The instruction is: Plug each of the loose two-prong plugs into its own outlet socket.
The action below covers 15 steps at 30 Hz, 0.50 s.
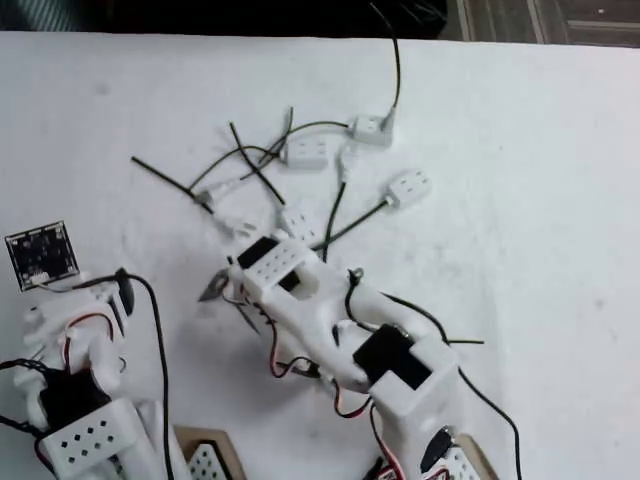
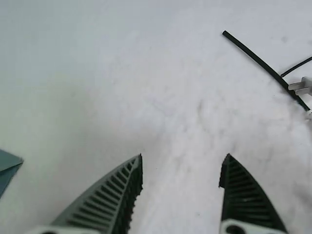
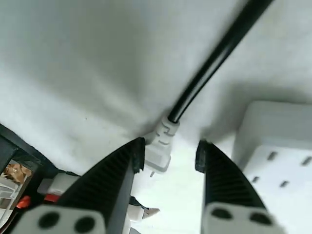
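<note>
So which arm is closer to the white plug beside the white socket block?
Right. The right gripper is open around the plug, beside the socket block. The left gripper is open over bare table, farther off.

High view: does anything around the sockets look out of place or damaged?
Nothing looks damaged. The cords do cross in a tangle beside the sockets mid-table, and the sockets lie at different angles rather than in a row, so pulling one cord may drag the others.
</note>
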Available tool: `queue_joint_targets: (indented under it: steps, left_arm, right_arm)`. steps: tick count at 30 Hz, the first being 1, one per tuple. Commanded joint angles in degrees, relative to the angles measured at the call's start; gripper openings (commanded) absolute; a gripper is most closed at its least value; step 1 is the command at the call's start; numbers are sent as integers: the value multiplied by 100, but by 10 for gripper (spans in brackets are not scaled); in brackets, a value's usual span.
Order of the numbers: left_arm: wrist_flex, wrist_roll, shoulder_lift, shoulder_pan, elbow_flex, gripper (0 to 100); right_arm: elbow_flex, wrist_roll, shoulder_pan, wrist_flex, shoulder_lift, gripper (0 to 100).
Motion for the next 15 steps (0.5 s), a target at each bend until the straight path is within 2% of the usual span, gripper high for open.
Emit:
queue_joint_targets:
  steps: [1,11,15]
  left_arm:
    - [-79,-44,-48,-31,-26,264]
    - [-79,-44,-48,-31,-26,264]
    - [-79,-44,-48,-31,-26,264]
  right_arm:
    - [35,9,-171,13,145,159]
    - [18,-352,-356,48,154,164]
    - [18,-360,-356,259,154,231]
